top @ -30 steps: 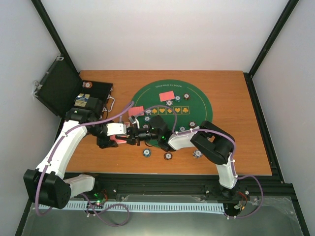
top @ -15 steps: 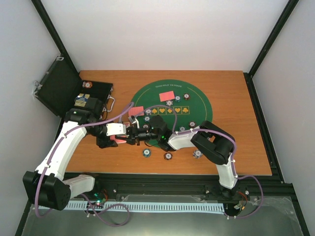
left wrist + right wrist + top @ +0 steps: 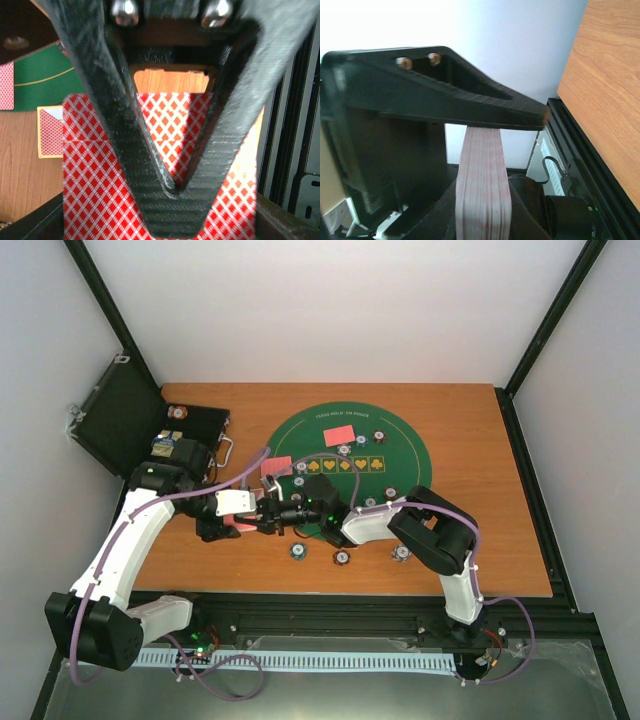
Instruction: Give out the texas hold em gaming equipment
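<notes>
Right by the round green felt mat (image 3: pixel 400 440), right gripper (image 3: pixel 492 150) clamps a thick deck of red diamond-backed cards (image 3: pixel 484 190), left gripper's (image 3: pixel 170 200) ribbed black jaws spread wide over the top card (image 3: pixel 100 190).

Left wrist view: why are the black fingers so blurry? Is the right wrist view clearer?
Left wrist view: fingers too close to the lens, blurred; red-backed cards beyond sharper. Right wrist view: glaring white backdrop, upper finger dark against it.
</notes>
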`<state>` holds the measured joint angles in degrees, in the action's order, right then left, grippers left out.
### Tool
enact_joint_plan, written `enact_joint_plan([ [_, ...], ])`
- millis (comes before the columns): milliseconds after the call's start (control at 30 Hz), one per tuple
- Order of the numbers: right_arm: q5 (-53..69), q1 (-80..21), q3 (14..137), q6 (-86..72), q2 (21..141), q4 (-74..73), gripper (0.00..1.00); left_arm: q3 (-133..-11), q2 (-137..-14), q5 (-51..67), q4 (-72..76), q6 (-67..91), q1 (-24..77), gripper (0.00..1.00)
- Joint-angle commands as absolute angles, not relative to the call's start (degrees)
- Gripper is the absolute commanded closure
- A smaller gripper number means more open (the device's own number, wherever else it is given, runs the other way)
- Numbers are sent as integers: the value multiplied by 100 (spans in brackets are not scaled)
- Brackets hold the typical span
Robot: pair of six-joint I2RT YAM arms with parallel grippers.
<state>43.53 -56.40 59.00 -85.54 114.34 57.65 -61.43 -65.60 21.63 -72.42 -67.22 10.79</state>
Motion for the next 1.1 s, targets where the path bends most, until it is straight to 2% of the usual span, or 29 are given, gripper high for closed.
enact_joint_plan([
  [0,4272,-5695,5889,-8518,11360,5678,97,-6257,-6443,2531,-7220,-6800,1090,26],
  [100,4263,-5695,5892,-8521,11356,5691,97,-6250,-6443,2544,-7313,-6850,1090,21],
  [200,4272,-5695,5893,-8517,11364,5694,97,-6220,-6476,2500,-7351,-6885,1089,20],
  [567,4324,-5700,5993,-8483,11388,5630,97,-6231,-6676,2380,-7669,-7040,1090,30],
  [667,4346,-5695,6025,-8484,11411,5625,97,-6283,-6723,2415,-7739,-7023,1088,23],
  [933,4408,-5691,6119,-8433,11382,5552,97,-6229,-6801,2432,-7727,-6986,1090,13],
  [1067,4415,-5695,6104,-8434,11428,5507,97,-6308,-6780,2483,-7750,-7030,1092,21],
])
